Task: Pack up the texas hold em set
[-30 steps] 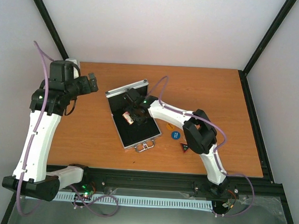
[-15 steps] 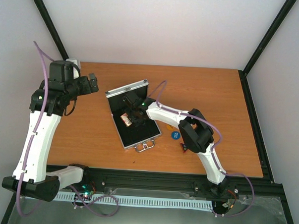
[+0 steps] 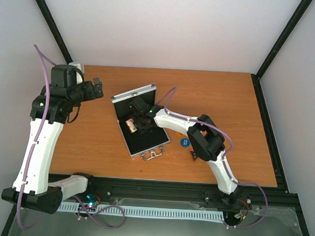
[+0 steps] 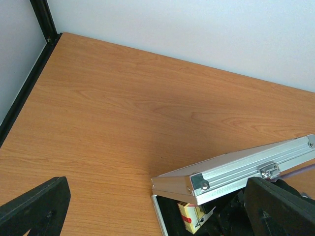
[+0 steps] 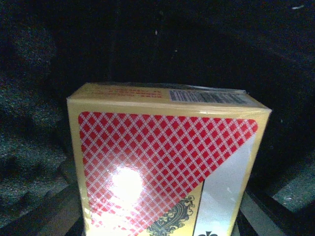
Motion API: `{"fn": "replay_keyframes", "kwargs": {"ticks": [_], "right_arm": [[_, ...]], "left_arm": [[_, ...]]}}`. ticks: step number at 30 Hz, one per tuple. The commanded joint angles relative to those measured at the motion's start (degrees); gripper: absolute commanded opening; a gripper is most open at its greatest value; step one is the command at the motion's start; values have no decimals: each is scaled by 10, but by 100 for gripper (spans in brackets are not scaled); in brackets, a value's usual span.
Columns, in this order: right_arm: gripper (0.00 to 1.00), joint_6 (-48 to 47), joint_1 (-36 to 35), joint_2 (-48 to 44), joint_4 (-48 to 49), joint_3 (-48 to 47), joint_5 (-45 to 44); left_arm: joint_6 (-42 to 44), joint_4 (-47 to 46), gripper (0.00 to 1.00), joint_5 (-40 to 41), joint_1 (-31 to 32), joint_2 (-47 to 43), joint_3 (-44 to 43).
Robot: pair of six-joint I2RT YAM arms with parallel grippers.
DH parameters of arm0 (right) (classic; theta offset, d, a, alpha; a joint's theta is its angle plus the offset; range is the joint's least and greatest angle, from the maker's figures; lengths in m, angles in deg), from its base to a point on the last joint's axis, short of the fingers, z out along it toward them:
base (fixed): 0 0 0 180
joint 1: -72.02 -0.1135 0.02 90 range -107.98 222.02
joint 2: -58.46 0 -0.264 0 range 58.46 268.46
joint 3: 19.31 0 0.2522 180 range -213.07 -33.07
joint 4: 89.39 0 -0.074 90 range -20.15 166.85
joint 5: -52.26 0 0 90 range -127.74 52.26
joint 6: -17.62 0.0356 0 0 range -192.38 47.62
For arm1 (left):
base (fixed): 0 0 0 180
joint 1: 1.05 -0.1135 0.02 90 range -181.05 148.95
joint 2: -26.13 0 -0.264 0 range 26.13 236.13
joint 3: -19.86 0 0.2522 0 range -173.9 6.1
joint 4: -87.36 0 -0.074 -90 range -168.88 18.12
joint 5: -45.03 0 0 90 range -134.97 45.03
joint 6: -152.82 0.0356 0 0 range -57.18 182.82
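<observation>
Compared with a second earlier, the right gripper [image 3: 138, 122] and the red card deck [image 3: 130, 125] it carries are found slightly further left, deeper over the open case. The left arm is barely altered.

A wooden table [image 3: 226, 100] is seen from above. The left arm is raised at the far left, and the left gripper [image 3: 97, 87] is spread wide, holding nothing, well apart from the case. The silver case [image 3: 144, 143] is laid open at the middle of the table. Its lid [image 3: 133, 95] is propped up on the far side and its handle [image 3: 152, 155] is turned toward the robot. The deck is pinched between the right jaws just above the black lining, and its red-checked face fills the right wrist view. A blue disc [image 3: 184, 142] and a dark triangular button [image 3: 194, 155] are left on the table just right of the case, the button partly covered by the right arm.

The step in hand is judged to be the placing of the deck. A short descent and a release are called for next, with the deck kept square to the lining. The propped lid and the case's left wall are the close edges. Open room is offered upward and toward the robot.
</observation>
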Motion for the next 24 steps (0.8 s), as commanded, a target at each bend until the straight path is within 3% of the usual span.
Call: {"fn": "replay_keyframes", "kwargs": {"ticks": [1, 24], "right_arm": [[4, 17, -3, 7, 13, 2, -25], [3, -9, 5, 9, -30, -50, -71]], "left_arm": [[11, 9, 100, -3, 3, -11, 2], [16, 7, 100, -6, 3, 0, 3]]}}
